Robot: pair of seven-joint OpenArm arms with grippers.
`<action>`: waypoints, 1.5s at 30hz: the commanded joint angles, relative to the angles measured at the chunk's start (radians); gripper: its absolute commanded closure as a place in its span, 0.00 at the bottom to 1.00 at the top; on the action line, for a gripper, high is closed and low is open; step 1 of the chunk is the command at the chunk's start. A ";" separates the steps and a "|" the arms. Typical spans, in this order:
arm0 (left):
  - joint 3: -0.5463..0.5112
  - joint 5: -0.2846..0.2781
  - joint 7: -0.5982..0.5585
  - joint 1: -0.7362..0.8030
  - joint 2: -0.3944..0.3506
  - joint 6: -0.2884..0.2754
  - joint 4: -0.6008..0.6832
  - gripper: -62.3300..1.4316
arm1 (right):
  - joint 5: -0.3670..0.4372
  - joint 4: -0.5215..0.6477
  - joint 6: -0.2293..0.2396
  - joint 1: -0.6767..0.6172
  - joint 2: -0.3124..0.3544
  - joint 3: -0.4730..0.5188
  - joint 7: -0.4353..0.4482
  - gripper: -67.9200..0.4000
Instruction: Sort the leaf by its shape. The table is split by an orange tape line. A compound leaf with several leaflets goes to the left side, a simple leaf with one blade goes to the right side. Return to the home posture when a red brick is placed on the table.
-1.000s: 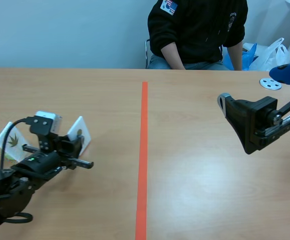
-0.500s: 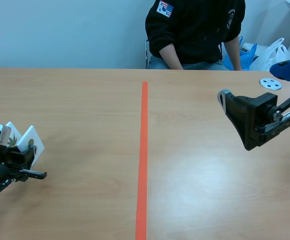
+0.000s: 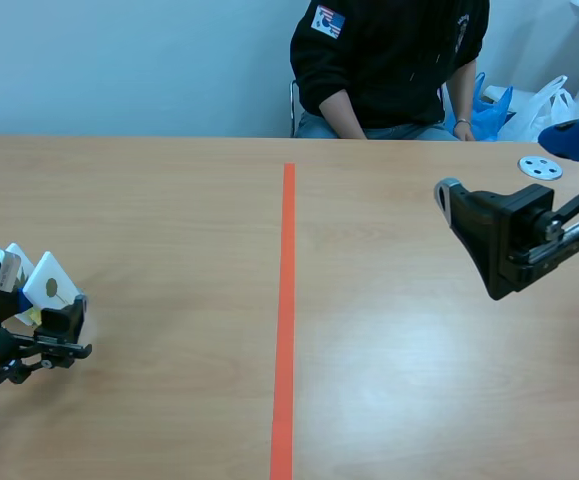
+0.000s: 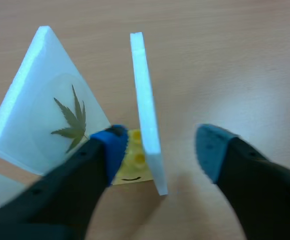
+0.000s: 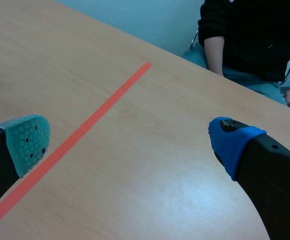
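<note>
Found the left end effector low at the far left of the table, well left of the orange tape line, fingers spread and not clamped. Saw a white leaf card standing edge-on between them, close by one pad and clear of the other. Could not read its leaf, too small in the scene view. Noted a second card just beside it, bearing a many-pointed leaf, and a yellow scrap between their bases. Found the right end effector raised over the right half, spread wide, holding nothing. Saw no red brick. Judged this card already set down on the left side. Left to do: backing the arm away, then going to home posture once a brick appears.
</note>
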 commanded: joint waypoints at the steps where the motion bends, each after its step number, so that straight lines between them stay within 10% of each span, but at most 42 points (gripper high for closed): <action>1: -0.006 -0.006 -0.013 -0.003 -0.003 -0.008 0.032 0.25 | 0.011 0.003 0.001 0.012 0.000 0.012 0.012 0.00; 12: -0.006 -0.006 -0.005 0.041 -0.006 -0.040 0.136 0.18 | 0.011 0.003 0.001 0.013 0.000 0.012 0.012 0.00; 30: -0.294 0.001 0.100 0.413 -0.087 -0.040 0.863 0.18 | 0.011 0.003 0.001 0.012 0.000 0.012 0.012 0.00; 45: -0.348 -0.006 0.119 0.632 -0.086 -0.221 1.212 0.18 | 0.011 0.003 0.001 0.013 0.000 0.012 0.012 0.00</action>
